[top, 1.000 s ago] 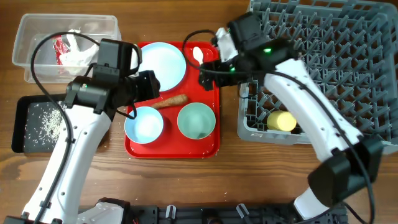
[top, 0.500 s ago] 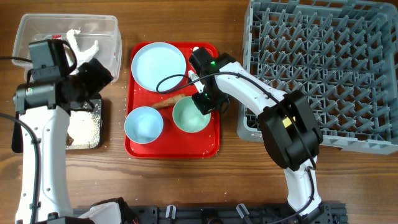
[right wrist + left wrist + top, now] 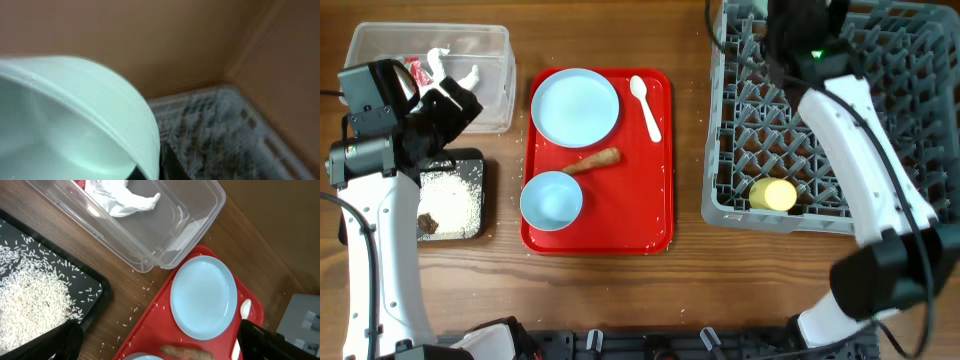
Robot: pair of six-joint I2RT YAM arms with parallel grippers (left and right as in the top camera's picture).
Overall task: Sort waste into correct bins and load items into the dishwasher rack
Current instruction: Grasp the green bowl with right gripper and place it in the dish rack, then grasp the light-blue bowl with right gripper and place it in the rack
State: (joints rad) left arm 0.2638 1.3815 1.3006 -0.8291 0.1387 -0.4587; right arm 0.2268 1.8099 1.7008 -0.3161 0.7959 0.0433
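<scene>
My right gripper (image 3: 152, 169) is shut on the rim of the mint-green bowl (image 3: 65, 125), high over the far side of the grey dishwasher rack (image 3: 880, 120); the overhead view hides the bowl. A yellow cup (image 3: 772, 194) lies in the rack. My left gripper (image 3: 165, 345) hangs open and empty between the clear tub (image 3: 490, 45) and the black tray (image 3: 450, 195). The tub holds tissue (image 3: 125, 197) and wrapper (image 3: 415, 70). Rice and a brown lump (image 3: 427, 222) lie in the black tray. Plate (image 3: 575, 107), blue bowl (image 3: 551, 199), spoon (image 3: 646, 105) and carrot piece (image 3: 592, 161) rest on the red tray (image 3: 650, 200).
Loose rice grains (image 3: 145, 287) are scattered on the wooden table between the black tray and the red tray. The rack's near wall stands a short gap to the right of the red tray.
The mint-green bowl has left the red tray, carried by my right gripper up and over to the rack's far side. My left gripper has opened wide near the tub.
</scene>
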